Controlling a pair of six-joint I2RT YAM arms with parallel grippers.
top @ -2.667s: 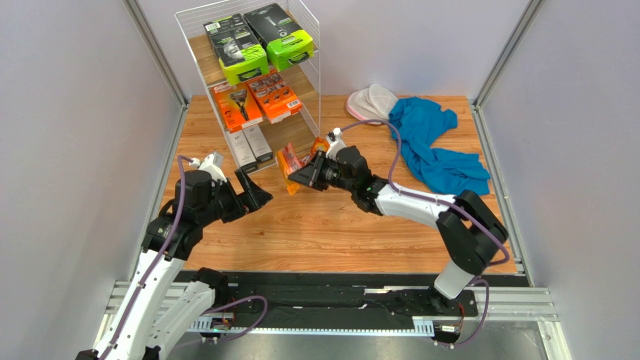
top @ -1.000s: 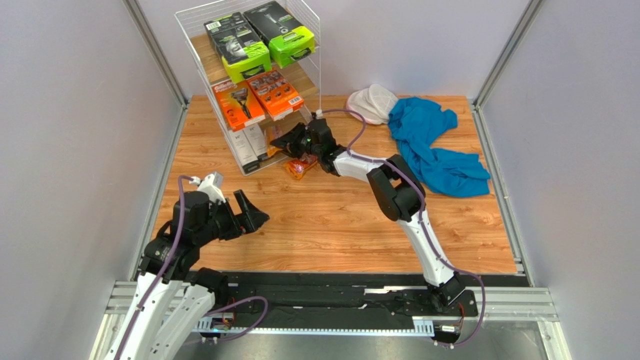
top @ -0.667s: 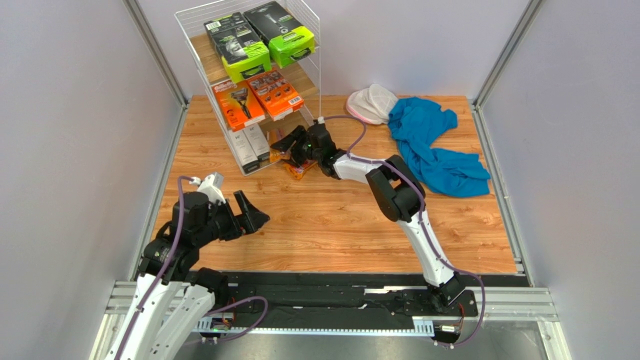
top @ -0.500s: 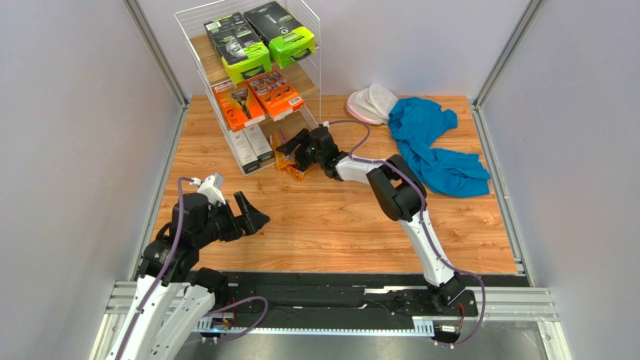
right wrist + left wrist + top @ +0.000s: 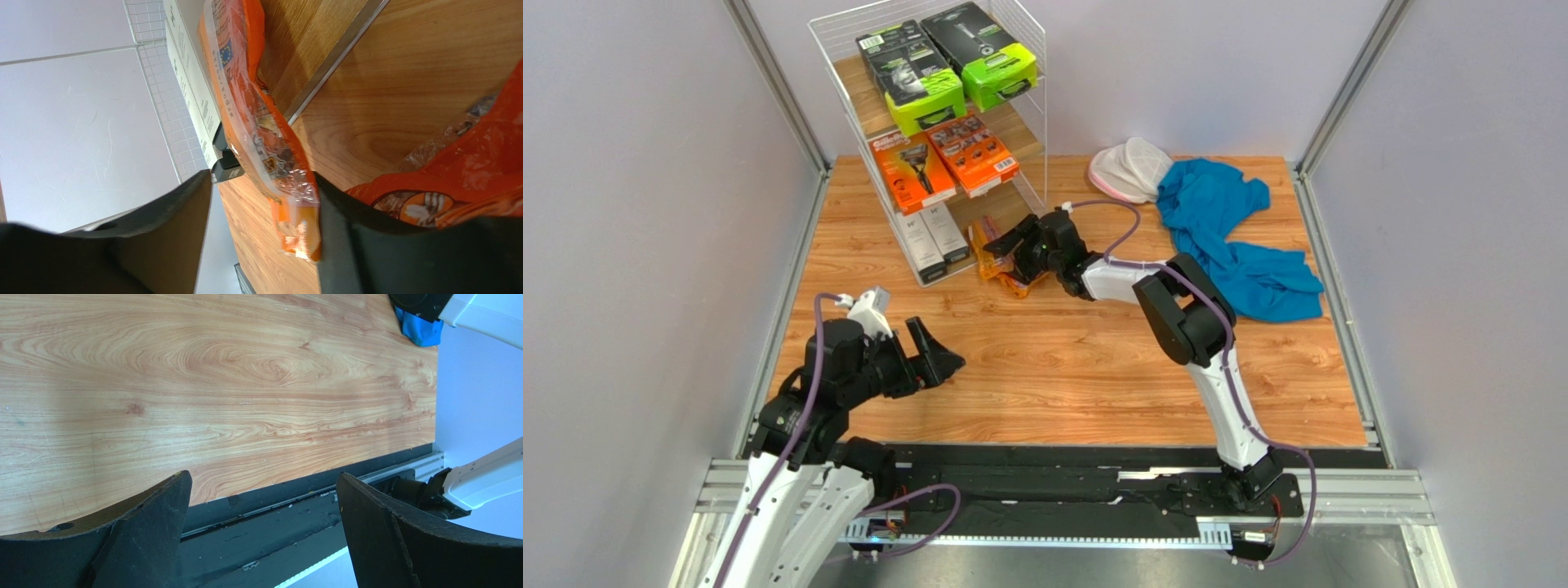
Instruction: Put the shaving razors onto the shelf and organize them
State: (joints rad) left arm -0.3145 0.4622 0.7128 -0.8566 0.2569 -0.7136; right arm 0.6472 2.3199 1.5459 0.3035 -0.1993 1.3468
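Razors here come in three kinds of pack, and you can read a brand on only one of them: an orange box says Gillette in the top view, and the right wrist view gives only fine illegible lines on clear plastic. Your right gripper [image 5: 1016, 245] is at the front of the bottom tier of the shelf [image 5: 1024, 132] with its fingers apart. One orange blister pack [image 5: 258, 122] stands on edge between them, leaning against a slim grey-white box [image 5: 190, 73]. It is close against one finger, with a clear gap to the other. The second orange blister pack [image 5: 1014, 279] lies on the surface [image 5: 1075, 355] just beside that gripper. You can count two black packs with lime-green ends [image 5: 913, 76] on the top tier, two orange boxes [image 5: 913, 172] on the middle tier, and two slim grey-white boxes upright on the bottom tier. Your left gripper [image 5: 263, 484] hovers over bare surface, well apart from the shelf, its fingers spread wide with nothing between them.
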